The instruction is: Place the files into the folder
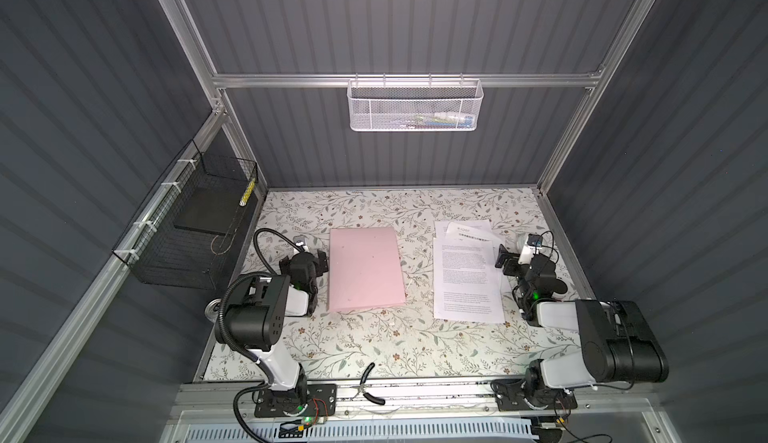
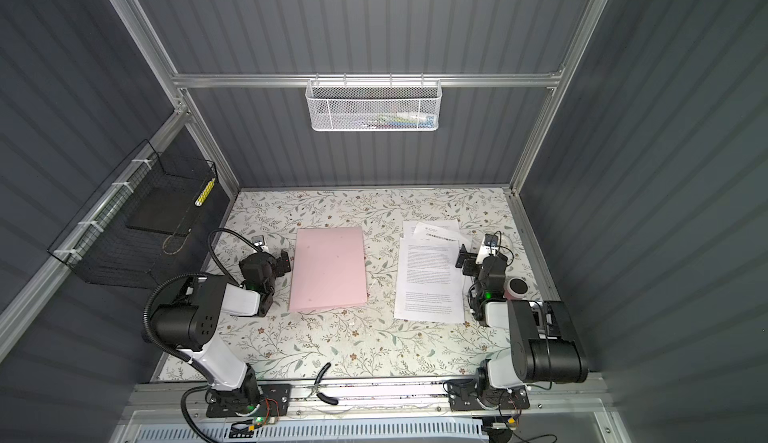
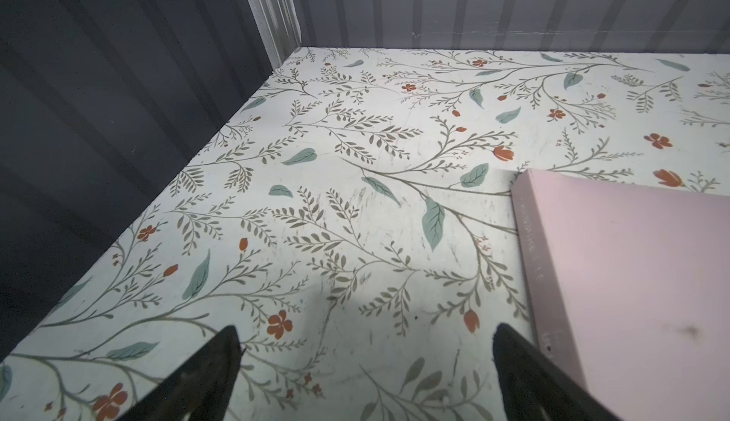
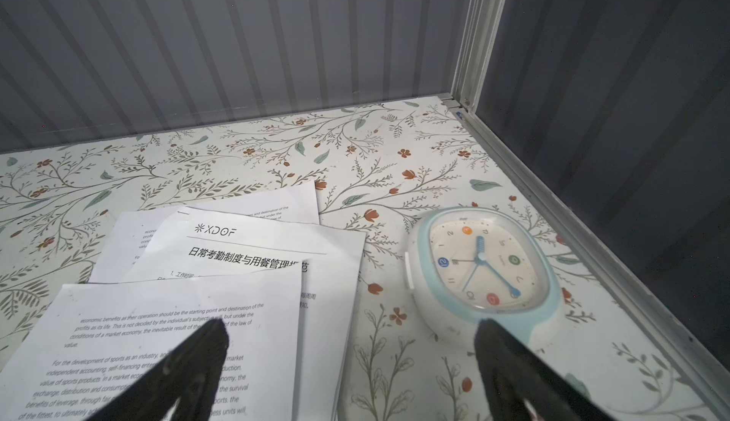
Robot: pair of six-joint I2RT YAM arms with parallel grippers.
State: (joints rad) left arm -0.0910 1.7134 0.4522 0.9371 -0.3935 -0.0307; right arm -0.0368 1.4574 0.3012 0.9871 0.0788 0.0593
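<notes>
The enclosure has dark ribbed walls (image 1: 395, 25) on three sides, and the table (image 1: 353, 337) is covered in a floral print. The folder (image 1: 365, 268) lies flat and closed near the table's middle. The files (image 1: 465, 279) lie flat to its right, apart from it, with a strip of bare table between. They form a loose fanned pile. Three sheets show in the right wrist view, the middle one bearing a bold heading.

The left gripper (image 3: 365, 328) hangs low over bare table just beside the folder's left edge, its fingers spread wide with nothing between them. The right gripper (image 4: 349, 322) hangs by the pile's right edge, its fingers likewise wide and empty. In the right wrist view one finger shows over the top sheet and the other in front of a clock (image 4: 482, 265), which sits on the table near the files without touching them.
</notes>
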